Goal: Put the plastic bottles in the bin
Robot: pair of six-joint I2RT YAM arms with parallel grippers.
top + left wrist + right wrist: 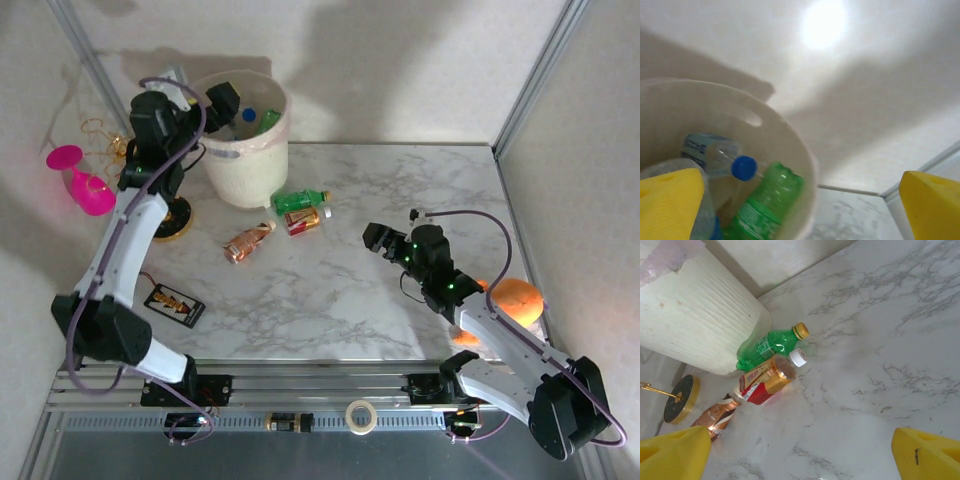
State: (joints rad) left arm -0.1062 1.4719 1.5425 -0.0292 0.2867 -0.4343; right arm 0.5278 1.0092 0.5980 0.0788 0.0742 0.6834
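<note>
The cream-white bin (pixel 245 140) stands at the back left of the marble table. My left gripper (pixel 222 105) hangs open over its rim with nothing between the fingers. Inside the bin (pixel 800 145) lie a green bottle (pixel 765 200) and a clear bottle with a blue cap (pixel 715 155). On the table beside the bin lie a green bottle (pixel 300 200), a red-and-gold bottle (pixel 307 220) and a copper-brown bottle (pixel 248 243). My right gripper (pixel 378 240) is open above the table, right of these, facing the green bottle (pixel 771 346), the red-and-gold bottle (pixel 767 378) and the copper one (pixel 717 415).
A pink wine glass (pixel 85 185) lies off the table's left edge. A black disc with a gold rim (pixel 172 220) sits by the bin's base. A black card (pixel 175 303) lies near the front left. A round orange object (pixel 515 298) rests at the right edge.
</note>
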